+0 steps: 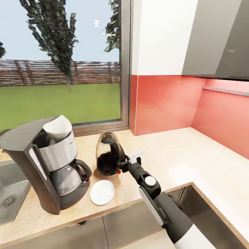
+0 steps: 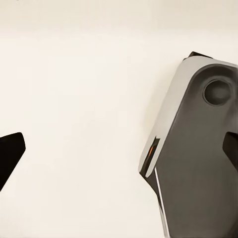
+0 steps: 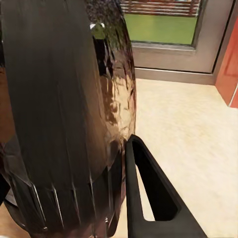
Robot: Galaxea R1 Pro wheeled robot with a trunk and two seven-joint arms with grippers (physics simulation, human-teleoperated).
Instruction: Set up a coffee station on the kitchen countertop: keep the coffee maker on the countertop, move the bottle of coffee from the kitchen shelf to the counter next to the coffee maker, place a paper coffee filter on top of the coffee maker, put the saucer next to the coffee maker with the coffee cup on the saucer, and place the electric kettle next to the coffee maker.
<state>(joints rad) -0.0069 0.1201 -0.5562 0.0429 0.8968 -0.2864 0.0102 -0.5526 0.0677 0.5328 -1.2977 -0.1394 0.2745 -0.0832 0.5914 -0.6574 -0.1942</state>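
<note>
On the kitchen countertop (image 1: 180,152), beige speckled w/ a wood-coloured edge, under a big window, the station is mostly assembled.

Largest item: the coffee maker (image 1: 48,166), dark grey, upright at the counter's left near a sink corner. Carafe seated in it. The paper coffee filter (image 1: 58,128) sits in its top, white cone standing up out of the basket.

Next: the electric kettle (image 1: 109,154), domed clear glass, black base, red switch low on the front. Stands upright on the worktop just right of the coffee maker, apart from it. In the right wrist view the kettle (image 3: 64,114) looms very close, glass body and black handle right at the camera.

Right arm reaches in from lower right. Right gripper (image 1: 125,162) is at the kettle's handle side; one dark finger (image 3: 148,193) shows beside the kettle's base, w/ counter visible between them. Jaws clamped or let go: cannot tell, contact point is hidden behind the kettle body.

Smallest: the saucer (image 1: 102,192), flat white, lying in front, between coffee maker and kettle, near the counter edge. Nothing on it.

Left gripper (image 2: 119,148): jaws spread wide, dark tips at either side of its wrist view, holding nothing, over a pale surface.

Judgement: step in hand looks like setting the kettle beside the machine. To do it well: confirm base is flat, free the handle, back out along the approach line w/o snagging it, and keep clear of the saucer.
</note>
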